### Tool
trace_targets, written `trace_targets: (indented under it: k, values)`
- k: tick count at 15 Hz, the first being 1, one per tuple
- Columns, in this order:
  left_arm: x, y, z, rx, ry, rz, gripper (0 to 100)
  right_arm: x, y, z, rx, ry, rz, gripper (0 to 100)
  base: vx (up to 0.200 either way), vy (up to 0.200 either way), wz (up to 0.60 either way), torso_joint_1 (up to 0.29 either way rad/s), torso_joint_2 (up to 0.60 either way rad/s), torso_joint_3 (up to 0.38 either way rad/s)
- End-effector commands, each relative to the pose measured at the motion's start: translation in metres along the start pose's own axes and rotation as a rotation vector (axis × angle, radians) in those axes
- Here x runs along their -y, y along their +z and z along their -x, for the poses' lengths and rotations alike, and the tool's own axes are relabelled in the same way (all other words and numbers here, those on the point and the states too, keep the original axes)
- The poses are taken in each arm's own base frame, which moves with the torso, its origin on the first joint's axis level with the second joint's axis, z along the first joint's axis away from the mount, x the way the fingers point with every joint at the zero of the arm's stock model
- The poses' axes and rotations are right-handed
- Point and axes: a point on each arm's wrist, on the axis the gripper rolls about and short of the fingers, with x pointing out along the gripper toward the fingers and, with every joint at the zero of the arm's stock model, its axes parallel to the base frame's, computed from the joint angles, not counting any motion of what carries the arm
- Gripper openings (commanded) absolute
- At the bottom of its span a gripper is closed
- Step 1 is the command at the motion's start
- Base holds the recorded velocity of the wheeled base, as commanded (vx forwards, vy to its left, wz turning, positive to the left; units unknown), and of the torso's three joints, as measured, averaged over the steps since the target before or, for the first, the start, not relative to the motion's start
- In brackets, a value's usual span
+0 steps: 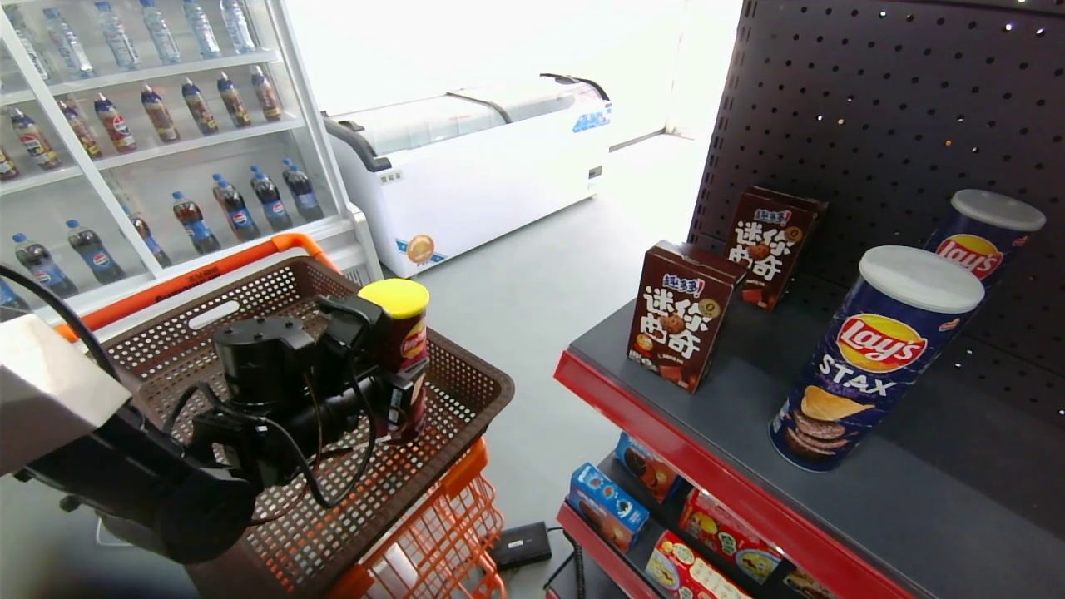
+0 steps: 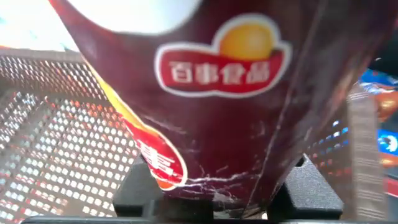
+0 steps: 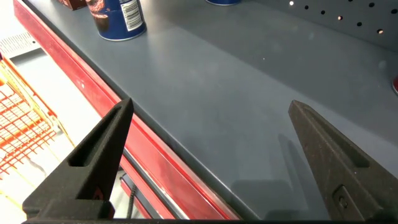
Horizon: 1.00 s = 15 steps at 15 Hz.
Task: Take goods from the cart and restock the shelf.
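Note:
A dark red chip can with a yellow lid stands upright in my left gripper, which is shut on it just above the brown basket of the orange cart. In the left wrist view the can looms close, pinched between the black fingers. My right gripper is open with nothing in it and hovers over the dark grey shelf near its red front edge. On the shelf stand two blue chip cans and two brown boxes.
A perforated back panel rises behind the shelf. Lower shelves hold more snack packs. A drinks fridge and a white chest freezer stand beyond the cart. Grey floor lies between cart and shelf.

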Motion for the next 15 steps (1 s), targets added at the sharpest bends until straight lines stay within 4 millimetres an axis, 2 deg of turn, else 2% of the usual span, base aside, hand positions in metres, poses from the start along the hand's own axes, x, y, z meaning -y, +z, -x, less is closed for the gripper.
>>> trace_targets:
  k: [1,5,6,7,8,10,12,15]
  values:
    - [-0.007,0.033,0.018,0.085,0.008,-0.006,0,0.0,0.0,0.0,0.0,0.0,0.0,100,0.0,0.0,0.0,0.0,0.0,0.0]
    - [-0.009,0.067,0.04,0.128,-0.059,-0.019,0,0.0,0.0,0.0,0.0,0.0,0.0,100,0.0,0.0,0.0,0.0,0.0,0.0]
    - [-0.011,0.081,0.055,0.117,-0.08,-0.015,0,0.0,0.0,0.0,-0.002,0.0,0.0,100,0.0,0.0,0.0,0.0,0.0,0.0]
    - [-0.009,0.087,0.064,0.102,-0.095,-0.015,0,0.0,0.0,0.0,-0.002,0.0,0.0,100,0.0,0.0,0.0,0.0,0.0,0.0]
    - [-0.009,0.091,0.078,0.091,-0.102,-0.011,0,0.0,0.0,0.0,-0.002,0.0,0.0,100,0.0,0.0,0.0,0.0,0.0,0.0]
    - [-0.01,0.1,0.09,0.117,-0.094,0.018,0,0.0,0.0,0.0,-0.002,0.0,0.0,100,0.0,0.0,0.0,0.0,0.0,0.0]
    - [-0.008,0.107,0.096,0.149,-0.105,0.036,0,0.0,0.0,0.0,0.0,0.0,0.0,100,0.0,0.0,0.0,0.0,0.0,0.0]
    - [-0.004,0.106,0.105,0.153,-0.12,0.036,0,0.0,0.0,0.0,0.0,0.0,0.0,100,0.0,0.0,0.0,0.0,0.0,0.0]
